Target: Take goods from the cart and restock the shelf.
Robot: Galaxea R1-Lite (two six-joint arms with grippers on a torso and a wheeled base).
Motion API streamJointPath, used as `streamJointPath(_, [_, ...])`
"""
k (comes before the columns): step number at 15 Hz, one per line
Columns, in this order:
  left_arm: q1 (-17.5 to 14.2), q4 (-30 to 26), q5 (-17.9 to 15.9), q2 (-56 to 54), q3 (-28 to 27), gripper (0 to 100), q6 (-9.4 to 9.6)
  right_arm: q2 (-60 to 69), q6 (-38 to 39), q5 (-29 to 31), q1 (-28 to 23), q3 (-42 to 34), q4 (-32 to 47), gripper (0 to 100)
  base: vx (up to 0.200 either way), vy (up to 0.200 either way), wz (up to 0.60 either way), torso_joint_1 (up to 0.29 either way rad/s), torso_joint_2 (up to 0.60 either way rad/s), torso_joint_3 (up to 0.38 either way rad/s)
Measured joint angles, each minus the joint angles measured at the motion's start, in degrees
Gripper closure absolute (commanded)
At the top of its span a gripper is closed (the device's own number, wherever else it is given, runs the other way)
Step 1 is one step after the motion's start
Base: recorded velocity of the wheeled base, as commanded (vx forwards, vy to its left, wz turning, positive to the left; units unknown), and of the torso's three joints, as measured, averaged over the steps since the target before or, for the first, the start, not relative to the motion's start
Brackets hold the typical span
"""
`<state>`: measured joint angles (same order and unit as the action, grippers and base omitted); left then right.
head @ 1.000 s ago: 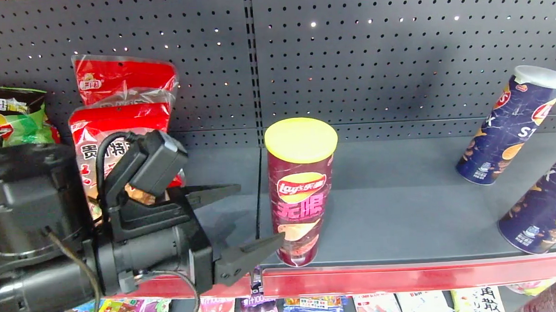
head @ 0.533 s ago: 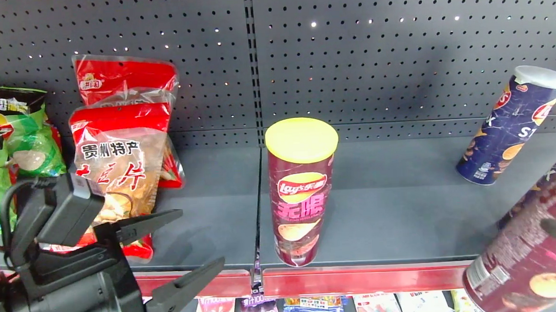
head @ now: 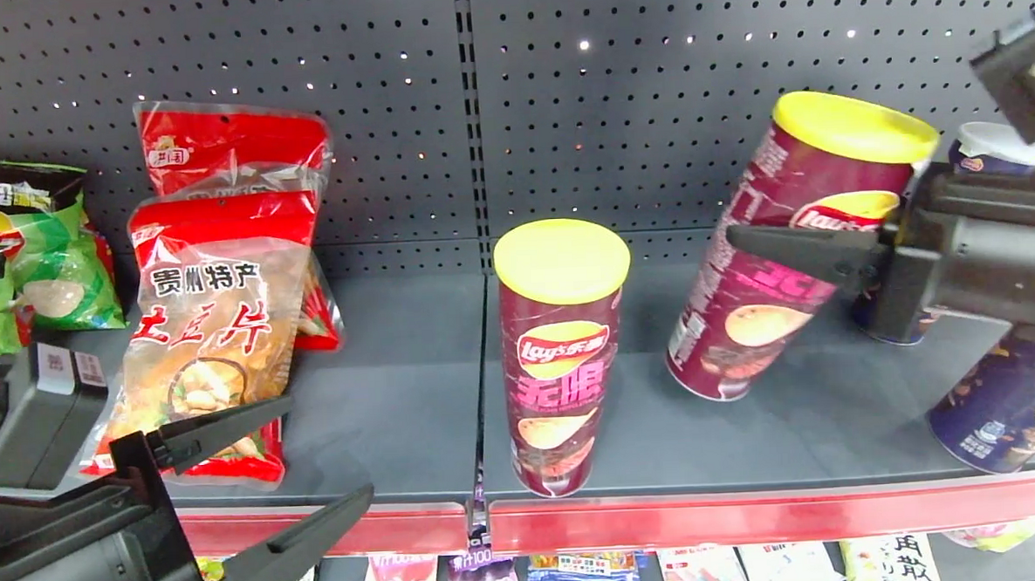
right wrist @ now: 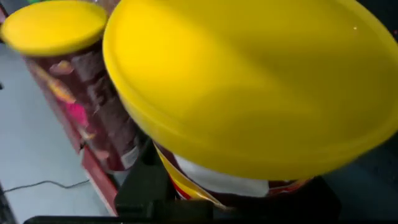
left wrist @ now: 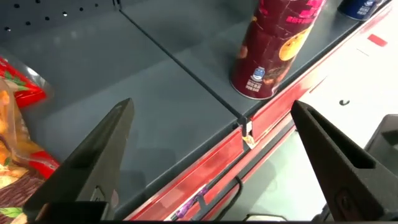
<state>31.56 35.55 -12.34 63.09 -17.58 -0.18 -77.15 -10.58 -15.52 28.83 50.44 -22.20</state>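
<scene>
The right gripper [head: 795, 243] grasps the tilted maroon can [head: 746, 333] at its upper body, over the shelf [head: 400, 400], right of 1 standing can [head: 560, 367]. I judge the tube light, stiff, smooth and crushable, so a gentle mid-body hold suits it. The left gripper [head: 330, 445] hangs spread apart, near left.

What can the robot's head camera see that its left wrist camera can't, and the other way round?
Head view: the right gripper shut on a tilted maroon can, blue cans, a green bag and the pegboard wall.
Left wrist view: a pale surface below the red edge of the shelf.
Both: the upright maroon can, the red snack bags, the shelf, and the left gripper with its jaws open.
</scene>
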Motion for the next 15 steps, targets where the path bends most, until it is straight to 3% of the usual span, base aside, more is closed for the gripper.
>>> streamJointPath(6, [-0.3, 0.0, 0.0, -0.6, -0.2, 0, -0.02, -17.9, -0.1, 0.9, 2.8, 9.7, -12.0, 100, 0.000, 0.000, 0.00, 0.000, 0.00, 0.000])
streamJointPath(15, [-0.6, 0.0, 1.2, -1.8, -0.4, 0, 0.02, -25.8, 0.0, 0.5, 4.3, 13.1, -12.3, 100, 0.000, 0.000, 0.00, 0.000, 0.00, 0.000])
